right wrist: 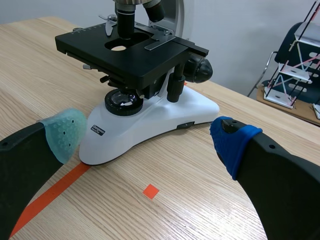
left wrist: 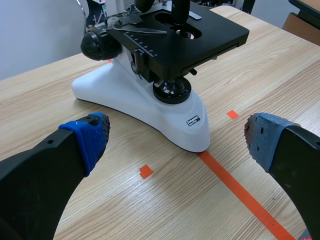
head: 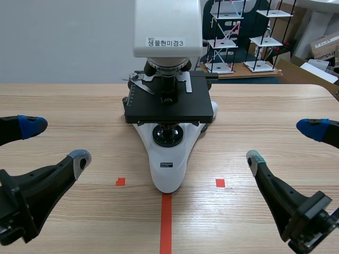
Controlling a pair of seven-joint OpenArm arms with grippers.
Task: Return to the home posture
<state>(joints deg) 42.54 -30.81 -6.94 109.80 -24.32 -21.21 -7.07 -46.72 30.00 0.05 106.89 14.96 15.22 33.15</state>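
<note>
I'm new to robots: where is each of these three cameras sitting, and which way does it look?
Scene view: between the arms, facing forward across the table at the microscope; both arms' open jaws enter low at the sides.
Left wrist view: on the left arm, looking down past its open jaws at the microscope's base.
Right wrist view: on the right arm, the same from the other side.
Shared: all show the microscope and the orange-red tape line.
</note>
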